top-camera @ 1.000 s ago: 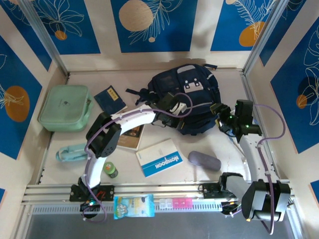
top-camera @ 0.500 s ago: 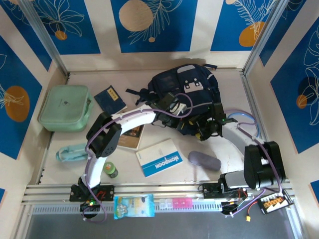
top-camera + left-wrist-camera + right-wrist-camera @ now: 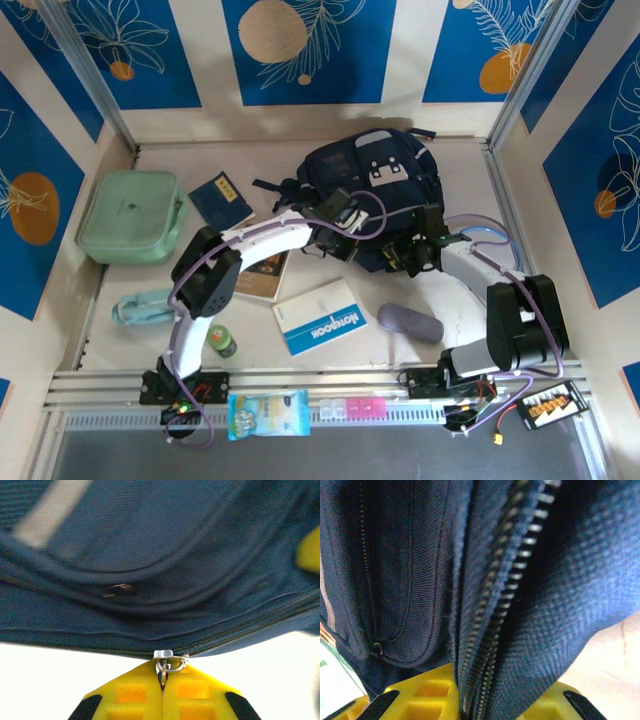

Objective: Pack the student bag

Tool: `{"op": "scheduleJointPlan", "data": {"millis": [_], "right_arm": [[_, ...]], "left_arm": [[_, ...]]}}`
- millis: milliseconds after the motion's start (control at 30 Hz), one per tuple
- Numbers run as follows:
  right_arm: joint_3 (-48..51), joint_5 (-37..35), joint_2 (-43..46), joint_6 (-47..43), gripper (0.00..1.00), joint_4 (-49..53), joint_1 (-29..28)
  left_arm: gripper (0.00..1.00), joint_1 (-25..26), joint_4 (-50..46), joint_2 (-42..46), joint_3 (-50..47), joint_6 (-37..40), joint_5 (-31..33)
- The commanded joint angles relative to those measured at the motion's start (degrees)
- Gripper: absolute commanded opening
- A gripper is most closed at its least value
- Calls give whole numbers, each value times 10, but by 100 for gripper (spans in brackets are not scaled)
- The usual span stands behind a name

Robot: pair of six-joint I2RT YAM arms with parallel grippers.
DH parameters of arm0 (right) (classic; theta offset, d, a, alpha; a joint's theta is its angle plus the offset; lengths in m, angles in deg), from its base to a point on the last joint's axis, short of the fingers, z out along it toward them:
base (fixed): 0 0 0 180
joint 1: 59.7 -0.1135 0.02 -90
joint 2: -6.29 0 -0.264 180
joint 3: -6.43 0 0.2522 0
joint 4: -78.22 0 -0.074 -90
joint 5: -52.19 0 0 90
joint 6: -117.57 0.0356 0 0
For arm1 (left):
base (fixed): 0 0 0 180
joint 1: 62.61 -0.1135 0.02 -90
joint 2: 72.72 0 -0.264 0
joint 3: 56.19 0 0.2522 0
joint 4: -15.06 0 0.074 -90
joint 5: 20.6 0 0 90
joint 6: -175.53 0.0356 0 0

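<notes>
Beige tabletop [image 3: 460, 170] carries the student bag [image 3: 375, 185], upper centre, likely soft and floppy. The left gripper [image 3: 162, 682] clamps the zip pull [image 3: 165, 664]; the right gripper [image 3: 465, 700] pinches fabric beside the teeth, both sensible holds.

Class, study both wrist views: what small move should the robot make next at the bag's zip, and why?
Probably the left hand should draw the zip pull along its track to open the student bag. Its fingers are shut on the metal pull, and the right hand pinches fabric beside the zip teeth, which should brace the bag.
</notes>
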Motion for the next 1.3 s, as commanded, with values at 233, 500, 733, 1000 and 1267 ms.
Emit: {"op": "scheduleJointPlan", "data": {"millis": [233, 500, 733, 1000, 1267], "right_arm": [[-45, -33, 29, -68, 21, 48, 29], [-40, -7, 33, -62, 21, 34, 28], [-38, 24, 38, -33, 21, 14, 16], [-27, 82, 31, 44, 23, -52, -28], [-51, 47, 14, 18, 46, -33, -49]], "left_arm": [[0, -81, -63, 14, 18, 88, 129], [0, -119, -78, -51, 117, 106, 151], [0, -138, -87, -110, 195, 102, 168], [0, -147, -100, -166, 293, 96, 132], [22, -154, -133, -161, 312, 70, 121]]}}
